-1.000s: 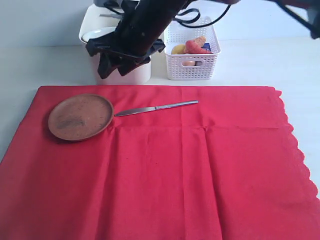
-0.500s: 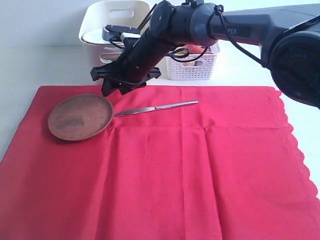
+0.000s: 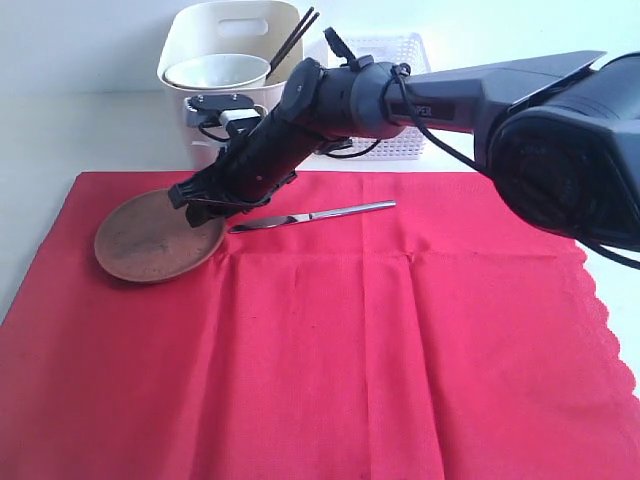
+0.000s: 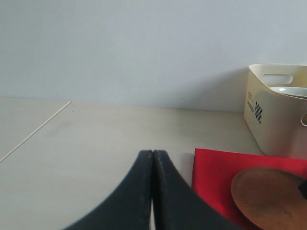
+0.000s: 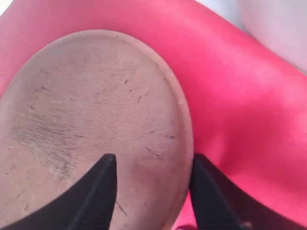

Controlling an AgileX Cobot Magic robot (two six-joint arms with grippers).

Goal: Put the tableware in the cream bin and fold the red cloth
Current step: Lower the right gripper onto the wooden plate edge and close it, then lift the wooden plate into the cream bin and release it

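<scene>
The round brown plate lies on the red cloth near its far left corner. My right gripper reaches across to it and stands open, one finger over the plate's face and the other just outside its rim. A steel table knife lies on the cloth beside the plate. The cream bin behind holds the pale bowl and dark chopsticks. My left gripper is shut and empty over bare table, left of the cloth.
A white lattice basket stands right of the cream bin, mostly hidden by my right arm. The cloth's scalloped edge runs along the right side. Pale tabletop lies left of the cloth.
My right arm has swung down and left from in front of the bin to the plate's rim. The plate has shifted slightly. The bowl and chopsticks in the bin are now uncovered.
</scene>
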